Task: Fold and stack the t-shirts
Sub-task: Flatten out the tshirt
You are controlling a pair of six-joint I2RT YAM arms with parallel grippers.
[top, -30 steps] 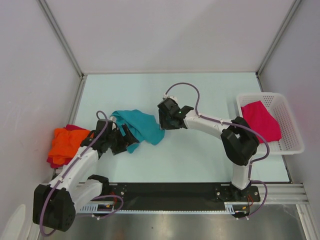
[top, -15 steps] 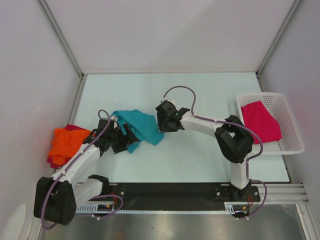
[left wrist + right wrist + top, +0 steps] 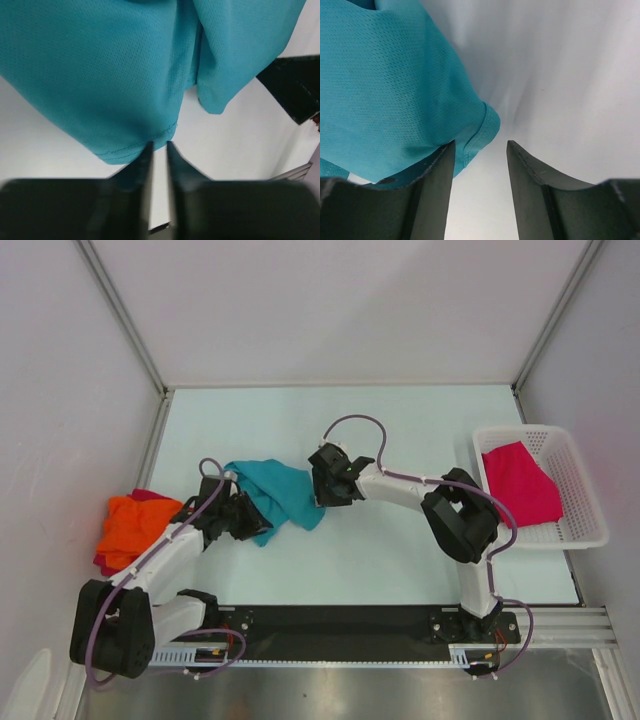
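A moment ago the left claw (image 3: 157, 148) was wide open. Now its two fingers have come almost together at the near left hem of the teal t-shirt (image 3: 285, 490). The right claw (image 3: 325, 492) has come down a little at the shirt's right edge.

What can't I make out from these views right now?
Grip of the left gripper: in the left wrist view its tips meet the teal shirt hem, but whether cloth is pinched is unclear; too small in the top view.
The dark red shirt: top view, mostly under the orange shirt; only edges show.
Teal shirt's outline: cropped by both wrist views; right gripper covers one end in the top view.
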